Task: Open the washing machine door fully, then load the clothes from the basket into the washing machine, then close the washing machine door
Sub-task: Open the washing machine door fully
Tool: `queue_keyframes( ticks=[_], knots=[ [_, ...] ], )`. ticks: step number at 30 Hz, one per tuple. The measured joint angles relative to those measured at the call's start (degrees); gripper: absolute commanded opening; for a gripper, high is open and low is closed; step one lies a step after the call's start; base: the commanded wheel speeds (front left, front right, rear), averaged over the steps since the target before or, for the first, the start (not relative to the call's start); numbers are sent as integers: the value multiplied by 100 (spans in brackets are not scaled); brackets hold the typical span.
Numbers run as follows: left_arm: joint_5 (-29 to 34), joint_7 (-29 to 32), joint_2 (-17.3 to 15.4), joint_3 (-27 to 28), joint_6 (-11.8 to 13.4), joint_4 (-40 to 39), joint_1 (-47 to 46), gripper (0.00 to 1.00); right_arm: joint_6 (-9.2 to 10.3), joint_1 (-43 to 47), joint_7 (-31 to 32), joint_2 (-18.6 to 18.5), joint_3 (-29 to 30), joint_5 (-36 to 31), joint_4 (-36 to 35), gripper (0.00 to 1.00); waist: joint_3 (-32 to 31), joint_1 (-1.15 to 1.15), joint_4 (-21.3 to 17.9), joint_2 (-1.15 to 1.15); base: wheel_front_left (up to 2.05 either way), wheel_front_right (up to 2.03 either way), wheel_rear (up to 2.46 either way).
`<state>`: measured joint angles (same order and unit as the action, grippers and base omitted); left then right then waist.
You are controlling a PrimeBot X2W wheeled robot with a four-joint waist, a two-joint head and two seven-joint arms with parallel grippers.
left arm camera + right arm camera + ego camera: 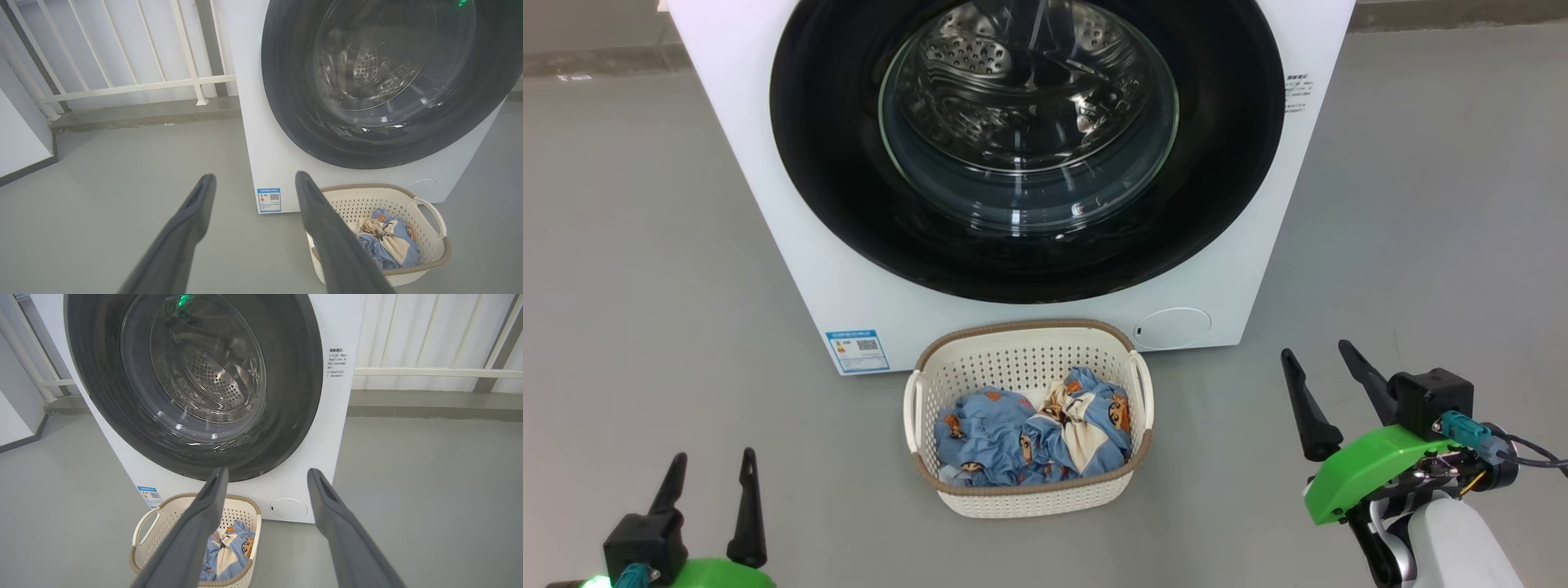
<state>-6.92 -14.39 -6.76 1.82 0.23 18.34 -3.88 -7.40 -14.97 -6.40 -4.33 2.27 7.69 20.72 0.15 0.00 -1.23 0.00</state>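
Now | washing machine door [1027,139] faces robot | basket [1029,363] lengthwise left-right | left gripper [712,455], right gripper [1315,349] released

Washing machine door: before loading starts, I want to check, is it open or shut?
Shut: the washing machine door lies flush against the washing machine, with no gap at its visible rim.

Cut off by the head view's top edge: door [825,163] and washer [866,294]. Too small to read: label [857,349] print. Half hidden behind left gripper [255,176] in its wrist view: basket [429,241], clothes [392,245].
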Motion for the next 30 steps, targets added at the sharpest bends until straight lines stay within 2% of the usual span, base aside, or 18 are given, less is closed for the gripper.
queue_keyframes(
  ticks=[11,30],
  knots=[
    [2,0,-48,-19,3,45,-127,100,0,-1,26,51,5,1,-42,100,78,0,2,0,45,45,-90],
    [-67,0,5,55,-23,-55,-230,100,0,-2,25,42,47,2,-34,100,191,0,-6,0,110,109,-219]
  ],
)
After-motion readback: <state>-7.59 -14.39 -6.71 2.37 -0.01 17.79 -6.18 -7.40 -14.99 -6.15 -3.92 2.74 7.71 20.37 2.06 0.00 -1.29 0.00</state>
